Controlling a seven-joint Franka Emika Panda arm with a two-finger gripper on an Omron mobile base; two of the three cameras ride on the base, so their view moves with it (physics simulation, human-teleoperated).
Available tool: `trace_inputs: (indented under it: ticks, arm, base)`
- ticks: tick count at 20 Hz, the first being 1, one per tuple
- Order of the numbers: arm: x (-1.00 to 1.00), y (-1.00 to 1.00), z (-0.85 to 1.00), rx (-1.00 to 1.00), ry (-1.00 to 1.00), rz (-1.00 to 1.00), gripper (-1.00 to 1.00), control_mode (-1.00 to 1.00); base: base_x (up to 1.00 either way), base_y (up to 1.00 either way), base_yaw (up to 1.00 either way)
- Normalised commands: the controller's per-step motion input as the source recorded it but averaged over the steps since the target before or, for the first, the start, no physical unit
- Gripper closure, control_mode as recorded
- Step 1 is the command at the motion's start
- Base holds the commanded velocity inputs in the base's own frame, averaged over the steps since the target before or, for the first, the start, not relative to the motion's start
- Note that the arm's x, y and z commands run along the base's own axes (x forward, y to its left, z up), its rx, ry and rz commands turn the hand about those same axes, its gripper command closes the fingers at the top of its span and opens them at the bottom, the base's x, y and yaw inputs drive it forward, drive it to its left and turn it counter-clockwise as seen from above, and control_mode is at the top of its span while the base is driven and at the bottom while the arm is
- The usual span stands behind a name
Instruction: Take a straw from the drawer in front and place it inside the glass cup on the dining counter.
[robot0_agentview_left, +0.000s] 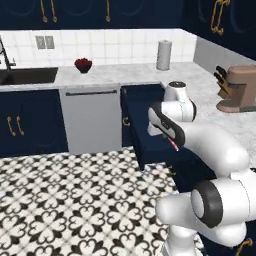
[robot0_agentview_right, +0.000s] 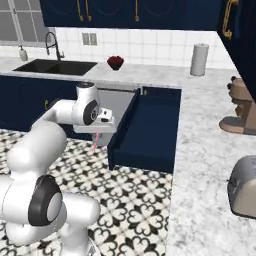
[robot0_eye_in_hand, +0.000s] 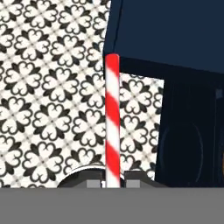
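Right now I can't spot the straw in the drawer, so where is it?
The straw is pinched in the gripper, hanging over the patterned floor tiles just left of the open drawer in the right base view.

The straw (robot0_eye_in_hand: 112, 120) (red and white striped) rises mid-frame from the gripper (robot0_eye_in_hand: 113, 183), patterned floor (robot0_eye_in_hand: 48, 100) left, navy drawer (robot0_eye_in_hand: 170, 35) upper right.

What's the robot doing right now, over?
Gripper shut on the straw, clear of the open drawer. Straw hangs over the tiled floor. Nothing blocking it.
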Motion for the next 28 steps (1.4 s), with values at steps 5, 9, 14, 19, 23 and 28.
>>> trace_inputs:
  ticks: [5,9,14,19,23,28]
  arm:
    - [0.00,0.00,0.00,0.00,0.00,0.00,1.00,1.00]
    - [0.00,0.00,0.00,0.00,0.00,0.00,1.00,1.00]
    - [0.00,0.00,0.00,0.00,0.00,0.00,1.00,1.00]
    - [0.00,0.00,0.00,0.00,0.00,0.00,1.00,1.00]
    - [0.00,0.00,0.00,0.00,0.00,0.00,1.00,1.00]
    - [0.00,0.00,0.00,0.00,0.00,0.00,1.00,1.00]
  base:
    - [-0.49,0.48,0.74]
    - [-0.12,0.66,0.52]
    - [0.00,0.90,0.21]
    - [0.00,1.00,0.23]
    - [0.01,1.00,0.19]
    - [0.00,1.00,0.18]
